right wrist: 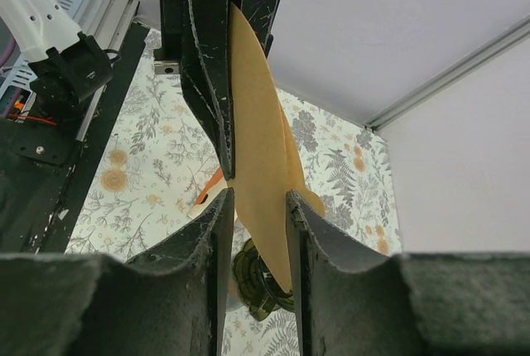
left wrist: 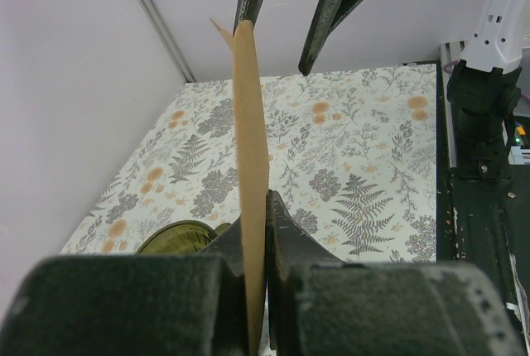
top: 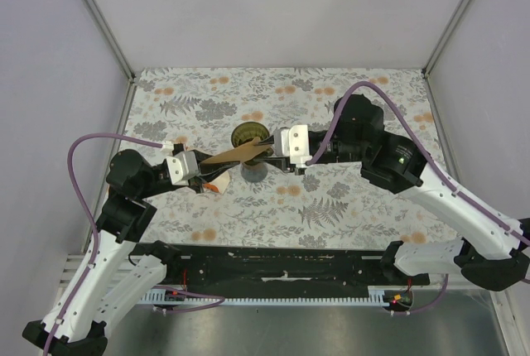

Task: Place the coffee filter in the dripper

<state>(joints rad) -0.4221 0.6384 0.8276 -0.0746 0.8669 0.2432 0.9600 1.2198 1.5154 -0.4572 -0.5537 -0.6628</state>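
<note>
Above the table, filter [top: 236, 156]: hung in the air as a flat tan paper fan, turned edge-up, stretched between the two grippers; not in the dripper.
Filter's ends: left end pinched tight; right end loose between the other arm's fingers.
Left gripper [top: 204, 166]: clamped on the filter's left end, fingers [left wrist: 286, 232] pressed to the paper from both sides.
Right gripper [top: 270, 154]: jaws apart, set astride the filter's right end; paper lay close by one finger, clear of the other finger [left wrist: 335, 16].
Dripper [top: 249, 134]: stood upright on the table below the filter, dark green rim facing up, its near edge crossed by the paper in the overhead view; partly hidden behind the paper in the right wrist view.
Carton [top: 217, 184]: orange and white, lay on the table just under the left gripper, near the dripper.
Table [top: 356, 199]: covered in a grey and orange floral print.
Walls [top: 273, 8]: plain white, closed round the table on three sides.
</note>
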